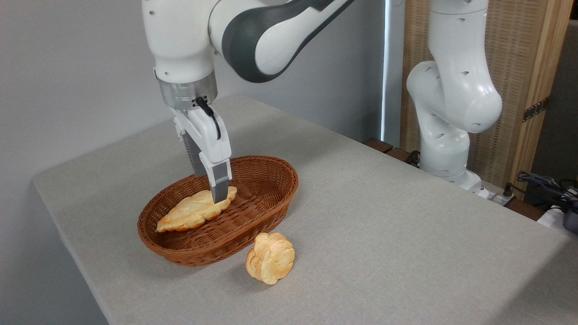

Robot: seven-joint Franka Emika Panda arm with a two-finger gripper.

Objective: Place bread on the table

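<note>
Inside the basket point(253, 212), the bread point(192, 211) lies flat; my open tool point(217, 195) hovers above its far end, not gripping. Light, brittle pastry: hold the thick middle.

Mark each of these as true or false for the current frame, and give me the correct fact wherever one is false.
1. The bread lies inside the wicker basket. True.
2. The round bun sits in the basket too. False: it rests on the table, just in front of the basket.
3. The end effector is above the bread's right end. True.
4. The bread has already been set on the table. False: it is in the basket, not yet lifted out.
5. A person's hand is reaching into the basket. False: only the robot arm is over it.
</note>
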